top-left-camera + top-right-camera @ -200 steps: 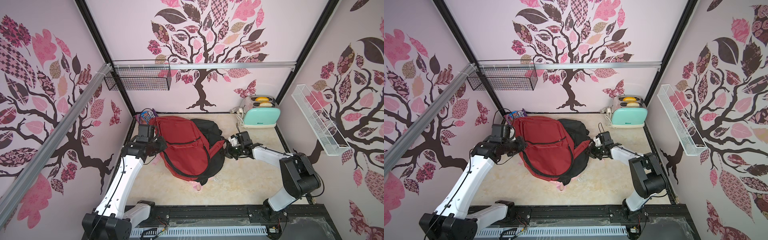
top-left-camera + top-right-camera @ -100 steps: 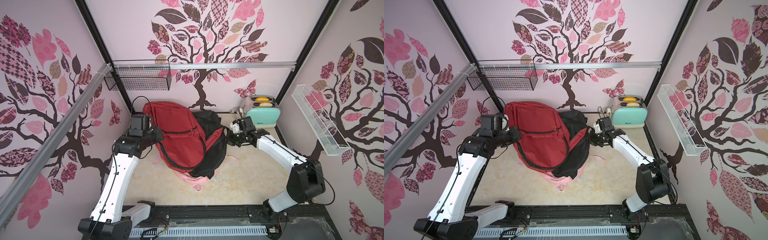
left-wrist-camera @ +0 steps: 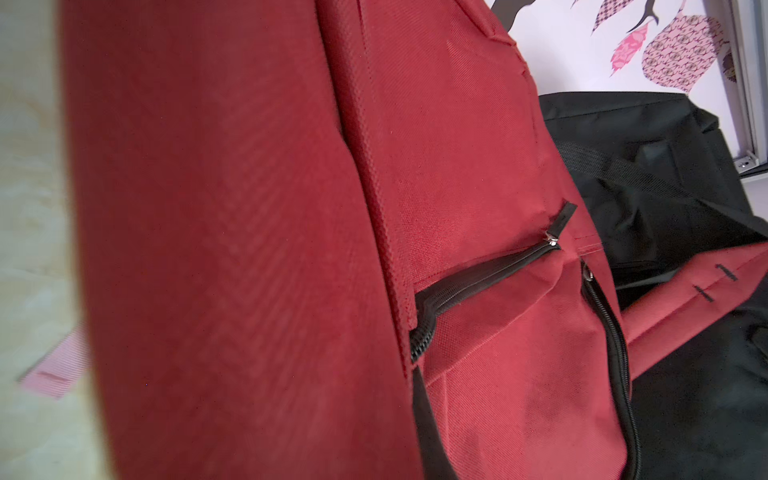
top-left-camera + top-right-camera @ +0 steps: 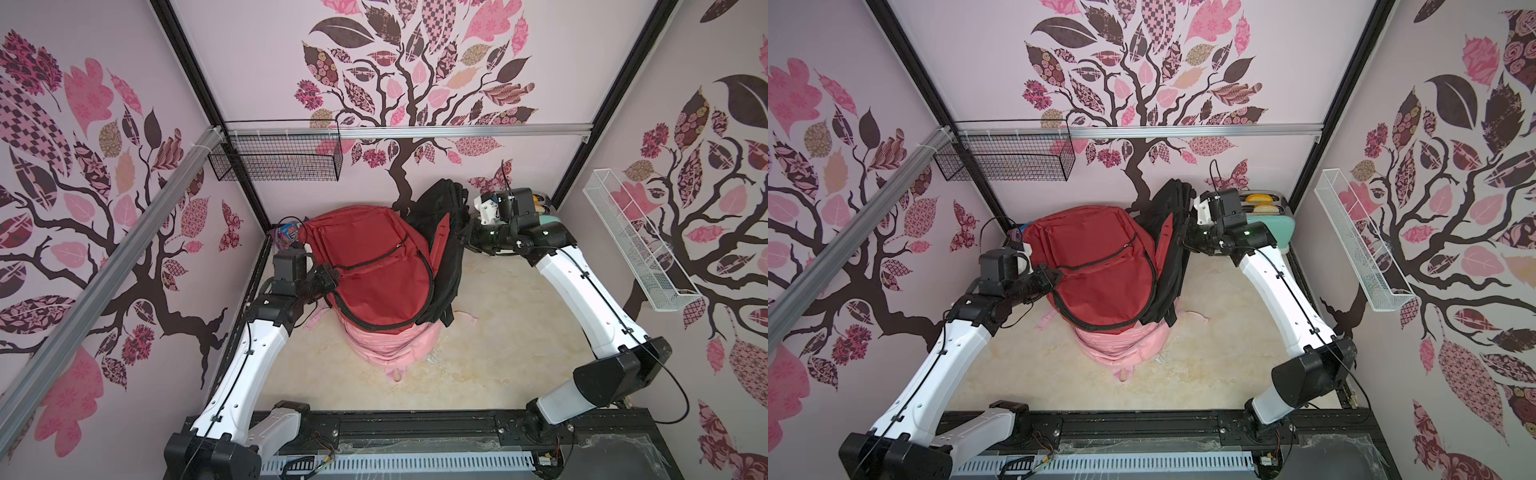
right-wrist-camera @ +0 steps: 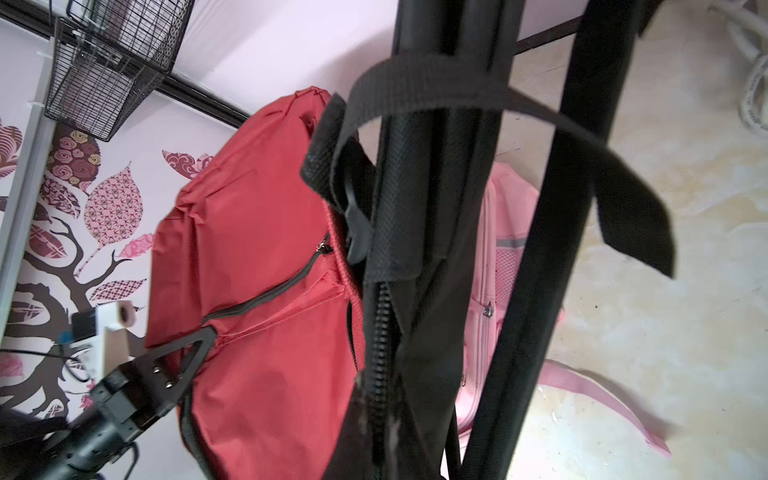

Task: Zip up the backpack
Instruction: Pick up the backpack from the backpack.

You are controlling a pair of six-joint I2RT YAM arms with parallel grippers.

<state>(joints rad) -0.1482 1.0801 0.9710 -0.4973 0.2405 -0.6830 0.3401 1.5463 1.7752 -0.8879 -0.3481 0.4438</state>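
Clamping red backpack (image 4: 374, 266): left pincer (image 4: 332, 277); black backpack: right pincer (image 4: 468, 243).

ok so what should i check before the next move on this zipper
1. Grip: left end effector shut on the red backpack edge: ok.
2. Grip: right end effector shut on the black backpack: ok.
3. Pocket: front pocket zipper closed: ok.
4. Closure: main zipper shut all round: cannot tell.
5. Spare end effector for the pull: not ok, both are holding.
6. Clearance: pink backpack away from the red one: not ok, directly beneath.
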